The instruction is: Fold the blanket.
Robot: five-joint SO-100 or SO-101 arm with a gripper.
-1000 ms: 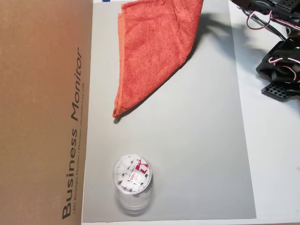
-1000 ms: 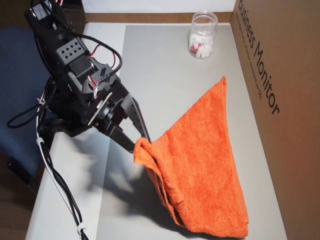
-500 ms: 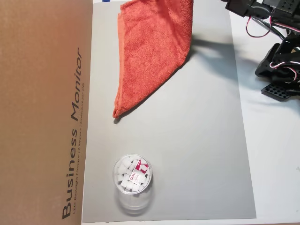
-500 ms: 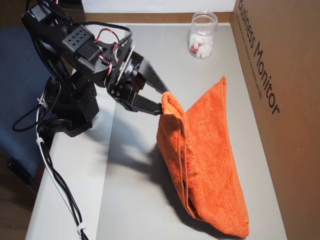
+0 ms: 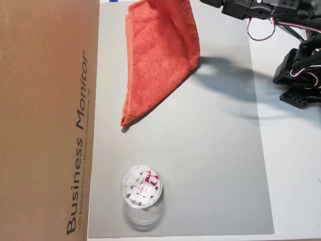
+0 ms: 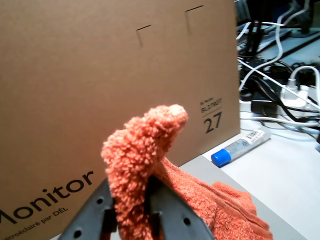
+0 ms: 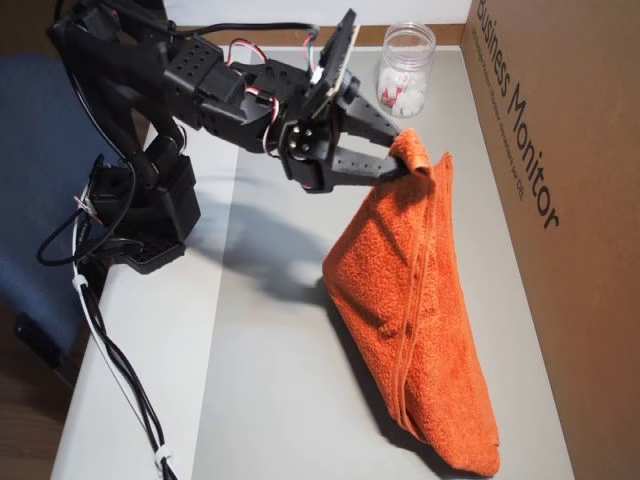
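Note:
The orange-red blanket (image 7: 425, 310) lies on the grey mat (image 7: 270, 370) beside the cardboard box, folded loosely over itself. One corner is lifted off the mat. My gripper (image 7: 402, 158) is shut on that corner and holds it up above the end of the blanket away from the jar. In the wrist view the fuzzy corner (image 6: 142, 150) sticks up between the two dark fingers (image 6: 172, 217), facing the box. In an overhead view the blanket (image 5: 158, 55) runs from the top edge down to a point at lower left, and the arm (image 5: 251, 7) enters at the top right.
A clear jar (image 7: 405, 68) of white pieces stands at the mat's far end, away from the gripper, and shows in an overhead view (image 5: 142, 190). The tall "Business Monitor" cardboard box (image 7: 560, 220) borders the mat. The arm's base (image 7: 150, 235) and cables sit beside the mat. A blue-capped tube (image 6: 240, 145) lies nearby.
The gripper has carried the held blanket corner up and across toward the box and the jar, drawing that side over the rest of the blanket. The jar has not moved.

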